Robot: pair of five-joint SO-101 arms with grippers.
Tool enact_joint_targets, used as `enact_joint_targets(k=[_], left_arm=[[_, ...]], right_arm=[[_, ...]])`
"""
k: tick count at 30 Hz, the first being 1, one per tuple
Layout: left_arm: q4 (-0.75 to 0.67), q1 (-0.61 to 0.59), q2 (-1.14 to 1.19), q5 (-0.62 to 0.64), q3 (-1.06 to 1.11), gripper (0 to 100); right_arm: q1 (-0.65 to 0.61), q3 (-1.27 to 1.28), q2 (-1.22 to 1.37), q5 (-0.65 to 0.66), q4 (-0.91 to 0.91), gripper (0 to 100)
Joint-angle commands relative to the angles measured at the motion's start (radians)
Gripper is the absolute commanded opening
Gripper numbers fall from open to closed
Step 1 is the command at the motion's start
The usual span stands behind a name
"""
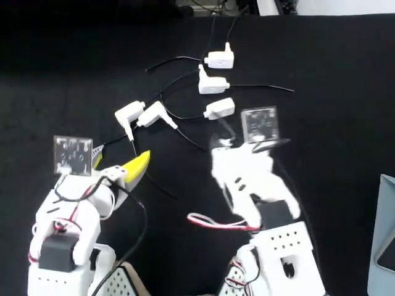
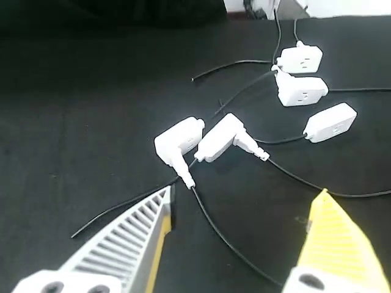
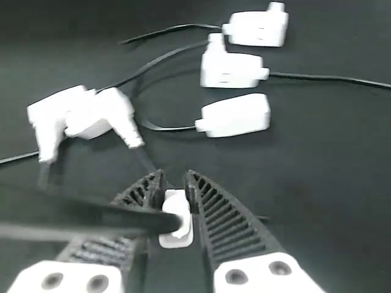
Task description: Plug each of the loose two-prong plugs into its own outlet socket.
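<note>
Three white outlet sockets lie in a column on the black table: far (image 1: 219, 60), middle (image 1: 213, 83), near (image 1: 220, 108). Two more white outlet sockets, each with a plug already in it, lie side by side to their left, cords trailing. My left gripper (image 1: 120, 158) (image 2: 244, 213), with one yellow finger (image 2: 333, 235), stands open just short of those two sockets, touching neither. My right gripper (image 1: 221, 143) (image 3: 174, 180) is shut on a white plug (image 3: 176, 223), a short way before the near socket (image 3: 235, 116).
Thin black cords (image 1: 185, 139) run over the table between plugs and sockets and past both grippers. A clear square tag (image 1: 259, 123) sits on each arm (image 1: 73, 154). A grey-blue object (image 1: 382, 234) stands at the right edge.
</note>
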Motion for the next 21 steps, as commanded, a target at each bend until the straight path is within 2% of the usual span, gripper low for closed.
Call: enact_joint_targets(k=[1,7,10,15,21], left_arm=[[-0.06,0.047,0.244,-0.003,-0.165,35],[-0.245,0.165,0.589,-0.069,-0.268,35],[-0.362,0.2,0.747,-0.072,-0.323,35],[-0.491,0.216,1.005,-0.072,-0.447,35],[-0.526,0.254,1.329,-0.072,-0.661,35]], right_arm=[[0.144,-0.102,-0.01,-0.012,-0.003,1.4],[0.325,-0.131,-0.01,-0.023,-0.048,1.3],[0.377,-0.093,-0.01,-0.098,-0.147,1.3],[0.422,-0.07,-0.012,-0.147,-0.207,1.3],[0.42,-0.068,-0.012,-0.161,-0.207,1.3]])
